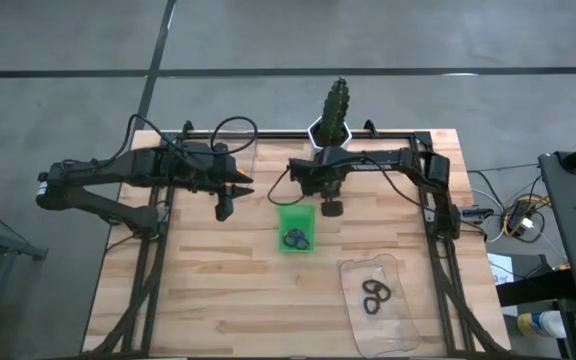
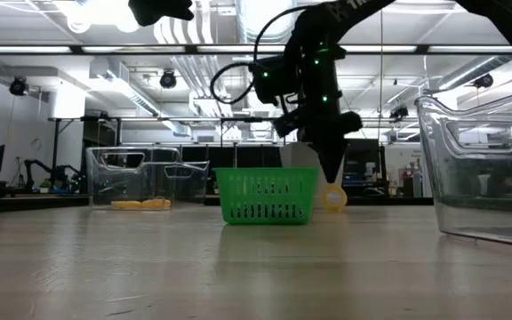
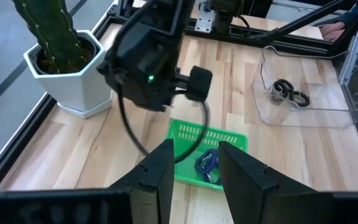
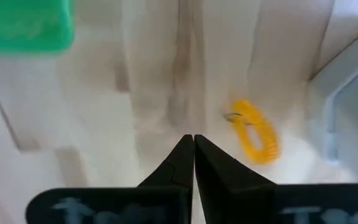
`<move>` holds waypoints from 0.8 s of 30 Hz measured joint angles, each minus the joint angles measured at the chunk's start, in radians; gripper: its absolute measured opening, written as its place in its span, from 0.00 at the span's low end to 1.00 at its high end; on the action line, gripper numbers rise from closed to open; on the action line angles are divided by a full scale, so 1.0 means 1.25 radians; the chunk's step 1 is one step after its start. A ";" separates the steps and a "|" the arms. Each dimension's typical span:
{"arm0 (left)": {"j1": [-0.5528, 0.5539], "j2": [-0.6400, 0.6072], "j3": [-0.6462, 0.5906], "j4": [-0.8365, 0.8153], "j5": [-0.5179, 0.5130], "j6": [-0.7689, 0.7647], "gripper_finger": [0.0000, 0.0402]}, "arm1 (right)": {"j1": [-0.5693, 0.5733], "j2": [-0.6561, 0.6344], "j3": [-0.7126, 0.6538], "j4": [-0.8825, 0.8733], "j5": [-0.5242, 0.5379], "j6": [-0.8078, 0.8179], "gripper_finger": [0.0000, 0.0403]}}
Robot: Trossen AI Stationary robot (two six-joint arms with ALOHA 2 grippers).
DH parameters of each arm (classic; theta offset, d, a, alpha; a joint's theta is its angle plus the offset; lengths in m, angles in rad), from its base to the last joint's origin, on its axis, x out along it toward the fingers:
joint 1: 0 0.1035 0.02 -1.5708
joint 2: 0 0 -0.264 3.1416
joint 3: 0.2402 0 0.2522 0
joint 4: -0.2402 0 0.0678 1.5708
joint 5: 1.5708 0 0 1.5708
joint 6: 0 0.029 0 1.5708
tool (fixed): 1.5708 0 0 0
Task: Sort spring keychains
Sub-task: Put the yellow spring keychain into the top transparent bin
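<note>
Table [image 1: 218, 290]: plenty of bare wood in front of the green tray [image 1: 295, 228] for moving.
Clear tray [image 1: 378, 300]: thin walls, holds black keychains [image 1: 375, 295].
Green tray: low rim, dark keychains [image 1: 296, 239] inside.
Right gripper [image 1: 331, 207]: just behind the green tray, fingers pressed together, empty.
Left gripper [image 1: 230, 197]: well left of it, fingers spread.
Orange keychain [image 4: 257, 131]: by the right gripper; likely light and springy, so pinch the coil, not the ring.

I have the right pincer [image 1: 331, 208] hanging near the bench's far edge at mid-width, pointing down, fingers pressed together. My left pincer [image 1: 224, 208] hovers toward the far-left part, fingers apart.
</note>
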State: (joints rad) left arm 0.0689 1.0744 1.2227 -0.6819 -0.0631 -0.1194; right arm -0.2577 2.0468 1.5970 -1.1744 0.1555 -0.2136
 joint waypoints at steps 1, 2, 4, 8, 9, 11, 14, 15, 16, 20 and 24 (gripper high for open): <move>0.000 0.000 0.000 0.000 0.000 -0.001 0.29 | -0.006 0.001 0.000 0.000 -0.011 0.035 0.02; 0.000 0.000 0.000 0.000 0.000 -0.001 0.29 | -0.011 0.003 -0.001 0.000 -0.021 0.069 0.02; 0.000 0.000 0.000 0.000 0.001 -0.004 0.29 | -0.019 0.003 -0.001 0.002 -0.029 0.137 0.02; 0.000 0.000 0.000 0.000 0.002 -0.004 0.29 | -0.022 -0.007 0.000 -0.006 -0.054 0.189 0.05; 0.000 0.000 0.000 0.000 0.002 -0.004 0.29 | -0.019 -0.010 0.000 -0.012 -0.058 0.187 0.07; 0.000 0.000 0.000 0.000 0.008 -0.004 0.29 | -0.012 -0.019 0.000 -0.016 -0.059 0.182 0.11; 0.000 0.000 0.000 0.000 0.011 -0.005 0.29 | -0.010 -0.022 0.000 0.015 -0.057 0.180 0.20; 0.000 0.000 0.000 0.000 0.011 -0.004 0.29 | -0.012 -0.022 0.000 0.027 -0.047 0.178 0.23; 0.000 0.000 0.000 0.000 0.012 -0.005 0.29 | -0.013 -0.022 0.000 0.036 -0.035 0.171 0.26; 0.001 0.002 0.000 0.000 0.016 -0.005 0.29 | -0.027 -0.022 -0.005 0.080 0.004 0.128 0.41; 0.001 0.002 0.000 0.000 0.017 -0.006 0.29 | -0.043 -0.022 -0.021 0.114 0.006 0.120 0.51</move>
State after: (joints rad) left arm 0.0700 1.0763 1.2224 -0.6815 -0.0423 -0.1272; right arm -0.3116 2.0190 1.5712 -1.0324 0.1629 -0.0632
